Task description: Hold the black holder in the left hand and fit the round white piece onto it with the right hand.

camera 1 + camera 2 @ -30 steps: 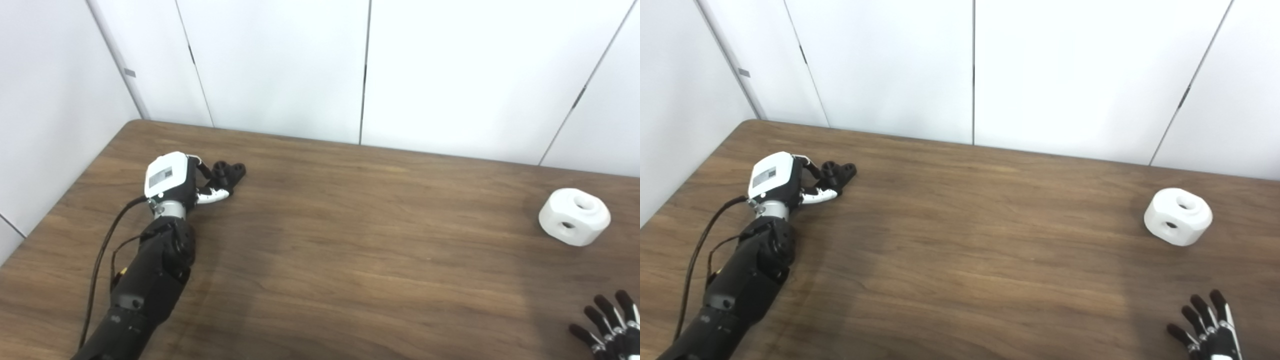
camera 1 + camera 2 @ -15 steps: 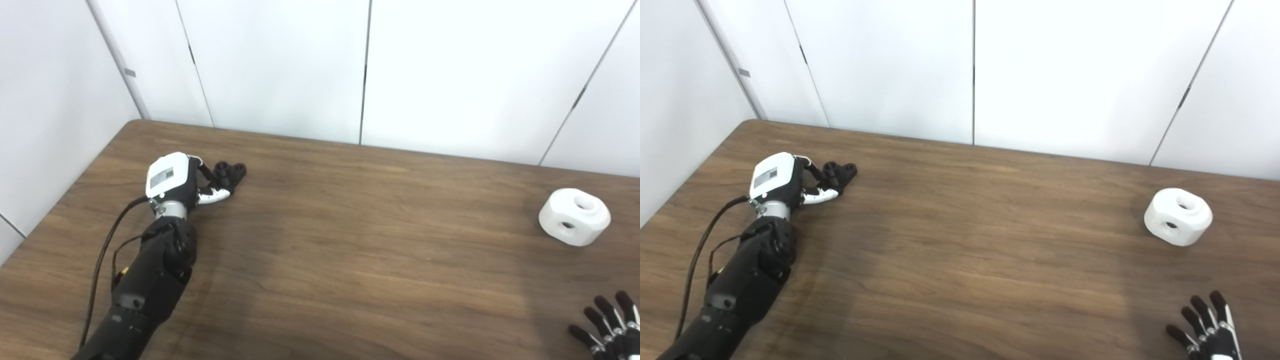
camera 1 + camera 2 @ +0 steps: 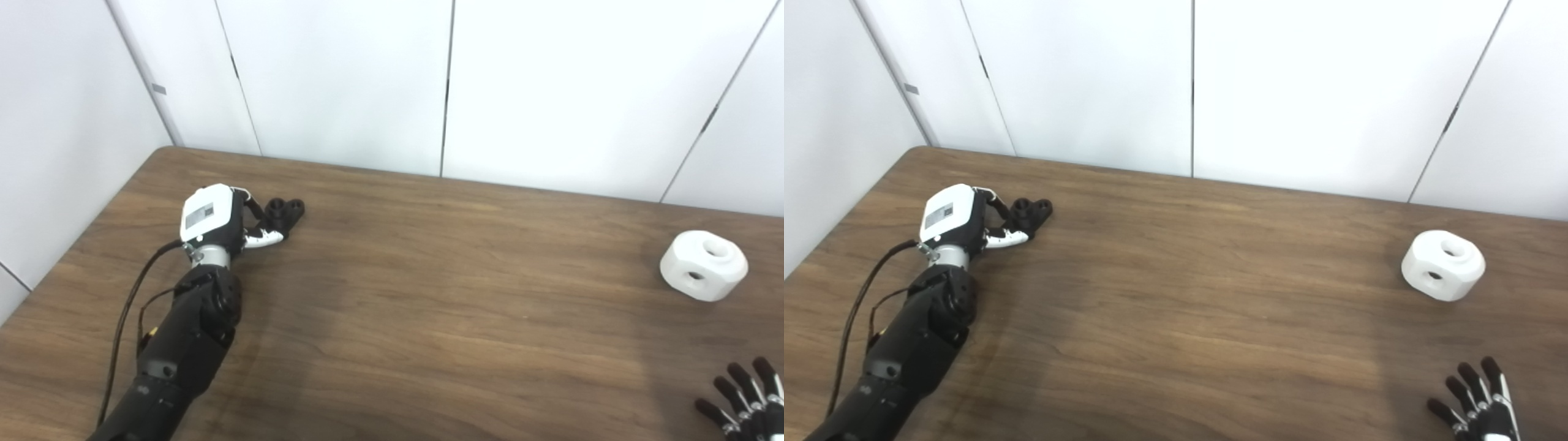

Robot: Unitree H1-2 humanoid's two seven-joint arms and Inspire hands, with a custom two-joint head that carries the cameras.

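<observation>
- Stretching across most of both views, the wooden bench [image 3: 429, 318] is dark brown with a lengthwise grain; its far edge meets the wall.
- White wall panels [image 3: 343, 79] with thin dark seams stand behind the bench, and another white panel runs down the left side.
- Coming in from the near left, the black left arm [image 3: 177, 343] lies low over the bench, a dark cable looping beside it.
- At the end of that arm, the left hand [image 3: 223, 220], white on its back, sits at the far left of the bench with its fingers [image 3: 263, 239] curled round the black holder [image 3: 285, 211]. It looks closed on the holder, whose two round openings poke out to the right of the hand; I cannot tell whether the holder is lifted or resting on the wood.
- Well apart from all that, the round white piece [image 3: 703, 264] sits alone on the bench at the far right, one hole facing up and one in its near side.
- Only the black fingers of the right hand [image 3: 1479, 404] show, at the near right corner, spread apart, holding nothing and well short of the white piece.
</observation>
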